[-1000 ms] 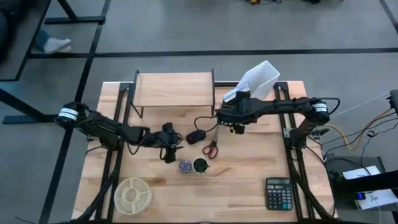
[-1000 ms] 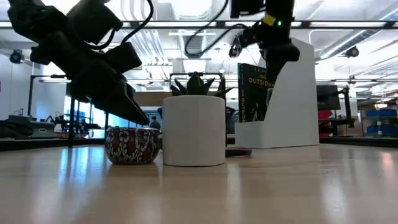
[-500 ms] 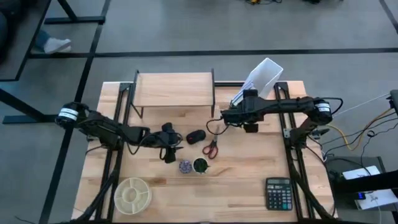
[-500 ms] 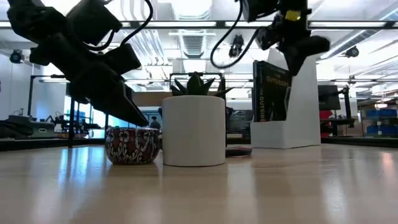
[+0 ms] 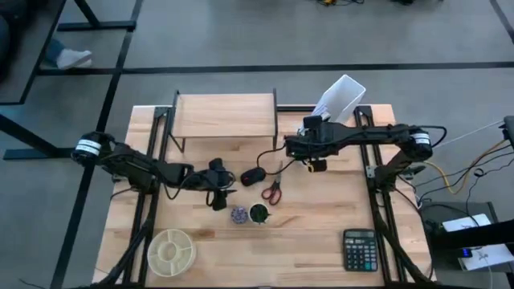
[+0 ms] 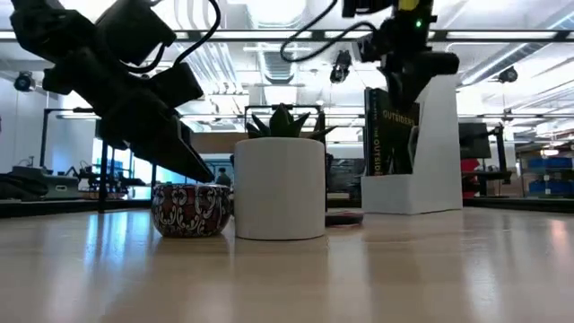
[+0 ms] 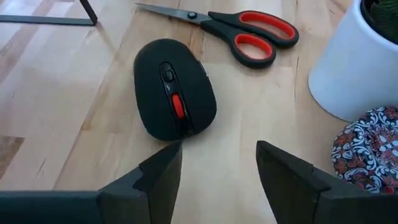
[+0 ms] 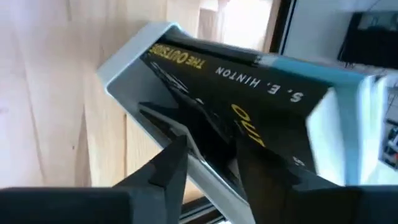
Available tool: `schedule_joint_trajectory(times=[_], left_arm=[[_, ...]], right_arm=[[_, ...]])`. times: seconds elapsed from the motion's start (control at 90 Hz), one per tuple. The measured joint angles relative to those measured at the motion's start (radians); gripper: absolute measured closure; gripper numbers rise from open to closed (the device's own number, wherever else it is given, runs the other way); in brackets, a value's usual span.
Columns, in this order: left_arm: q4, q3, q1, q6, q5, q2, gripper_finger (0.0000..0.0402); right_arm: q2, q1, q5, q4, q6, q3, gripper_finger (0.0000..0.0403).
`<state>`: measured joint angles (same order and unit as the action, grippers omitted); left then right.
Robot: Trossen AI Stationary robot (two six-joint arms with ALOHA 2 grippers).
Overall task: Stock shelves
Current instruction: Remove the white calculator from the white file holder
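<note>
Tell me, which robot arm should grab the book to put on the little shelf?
Probably the right. Its gripper is already at the book in the white file holder, beside the shelf. The left gripper hangs open by the mouse.

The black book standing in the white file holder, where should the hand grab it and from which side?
Probably by its exposed spine edge, coming from the holder's open front. The black book stands upright in the white angled file holder, whose tall wall blocks its back. The right hand is already there, fingers straddling the book.

In the right wrist view we see the book (image 8: 249,93) blurred at one end. The left wrist view's edge cuts off the white pot (image 7: 357,62) and patterned tin (image 7: 373,149).
</note>
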<state>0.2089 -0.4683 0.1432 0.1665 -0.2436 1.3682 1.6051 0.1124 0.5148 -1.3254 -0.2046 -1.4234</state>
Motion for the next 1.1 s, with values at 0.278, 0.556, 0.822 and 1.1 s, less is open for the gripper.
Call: schedule_joint_trajectory(times=[0.278,0.556,0.822,1.1], left_arm=[[0.000,0.000,0.000,0.000,0.000,0.000,0.0227],[0.000,0.000,0.000,0.000,0.000,0.000,0.0238],[0.005,0.000,0.000,-0.025,0.000,0.000,0.0245],[0.023,0.000,-0.001,-0.026,0.000,0.000,0.0233]], right_arm=[[0.000,0.029,0.004,0.003,0.018,0.085,0.0263],[0.000,0.042,0.063,0.009,0.085,0.146,0.0297],[-0.006,0.030,0.047,0.026,0.081,0.125,0.0318],[0.002,0.086,0.064,0.060,0.025,0.135,0.0289]])
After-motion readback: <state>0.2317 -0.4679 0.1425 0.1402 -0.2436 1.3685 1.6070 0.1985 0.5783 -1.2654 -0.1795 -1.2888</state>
